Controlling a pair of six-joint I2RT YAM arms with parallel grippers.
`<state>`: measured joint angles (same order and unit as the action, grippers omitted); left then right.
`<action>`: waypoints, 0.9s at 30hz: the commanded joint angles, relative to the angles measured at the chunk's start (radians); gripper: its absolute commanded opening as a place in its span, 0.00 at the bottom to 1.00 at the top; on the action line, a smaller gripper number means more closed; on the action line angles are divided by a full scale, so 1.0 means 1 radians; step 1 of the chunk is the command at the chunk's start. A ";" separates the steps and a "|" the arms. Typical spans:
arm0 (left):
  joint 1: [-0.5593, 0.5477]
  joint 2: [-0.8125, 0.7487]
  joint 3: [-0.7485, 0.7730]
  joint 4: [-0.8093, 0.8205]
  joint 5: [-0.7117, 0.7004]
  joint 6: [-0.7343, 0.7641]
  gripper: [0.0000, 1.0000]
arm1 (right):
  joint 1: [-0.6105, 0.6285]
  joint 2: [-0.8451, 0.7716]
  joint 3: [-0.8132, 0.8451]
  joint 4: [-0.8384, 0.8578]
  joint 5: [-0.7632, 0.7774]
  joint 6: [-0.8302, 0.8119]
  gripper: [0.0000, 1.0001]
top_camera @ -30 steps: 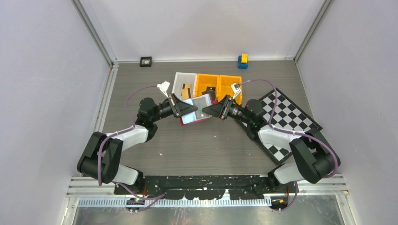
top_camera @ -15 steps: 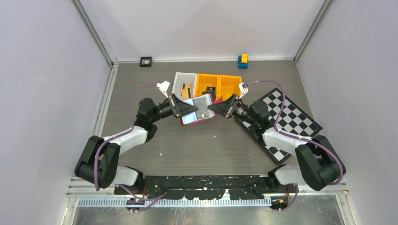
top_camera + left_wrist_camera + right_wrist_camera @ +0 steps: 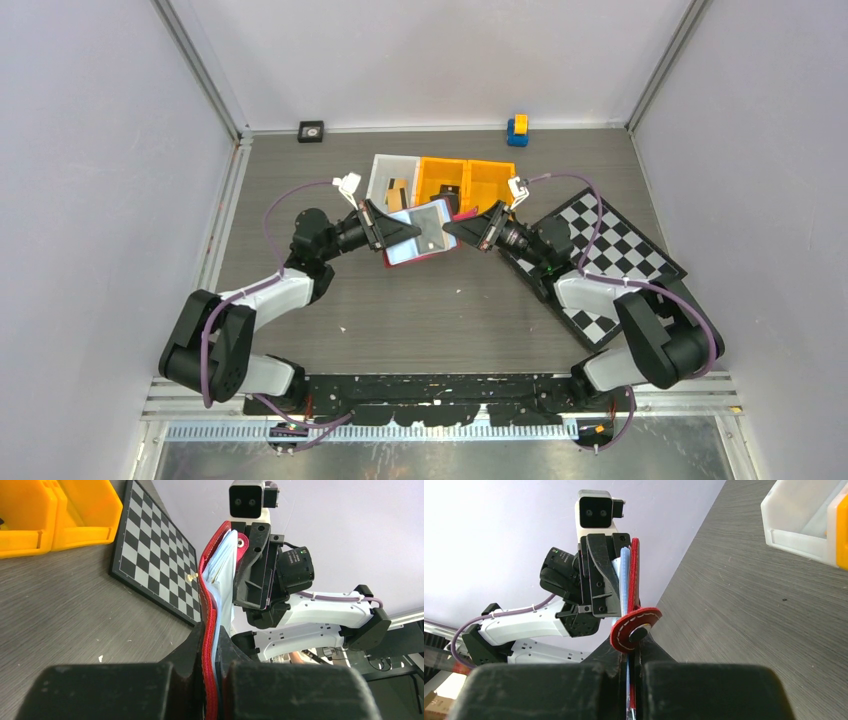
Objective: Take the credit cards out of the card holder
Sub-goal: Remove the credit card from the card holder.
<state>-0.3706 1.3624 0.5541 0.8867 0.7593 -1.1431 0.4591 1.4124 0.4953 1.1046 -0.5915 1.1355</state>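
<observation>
The red card holder hangs open above the table between both arms, its pale blue sleeves facing up. My left gripper is shut on its left edge, with red cover and blue sleeve pinched between the jaws. On the opposite edge my right gripper is shut, just in front of the round snap tab. A grey credit card shows inside the upper sleeve. A tan card lies in the white bin.
A white bin and two orange bins stand just behind the holder. A chequered board lies under the right arm. A blue and yellow block and a small black square sit by the back wall.
My right gripper's jaws have closed onto the holder's right edge. The left gripper and the holder have stayed where they were.
</observation>
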 commanded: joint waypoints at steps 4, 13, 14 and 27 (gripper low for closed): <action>0.006 -0.024 0.026 -0.095 -0.022 0.053 0.10 | 0.001 -0.001 0.020 0.176 -0.037 0.043 0.01; 0.006 -0.039 0.047 -0.242 -0.066 0.113 0.39 | 0.011 -0.004 0.028 0.176 -0.048 0.027 0.01; 0.005 -0.046 0.050 -0.274 -0.083 0.134 0.37 | 0.012 -0.012 0.029 0.149 -0.041 0.010 0.01; -0.008 -0.032 0.064 -0.351 -0.114 0.177 0.00 | 0.068 -0.167 0.083 -0.399 0.138 -0.288 0.01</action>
<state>-0.3813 1.3285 0.5858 0.5476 0.6743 -0.9928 0.5121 1.3231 0.5156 0.8059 -0.4973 0.9424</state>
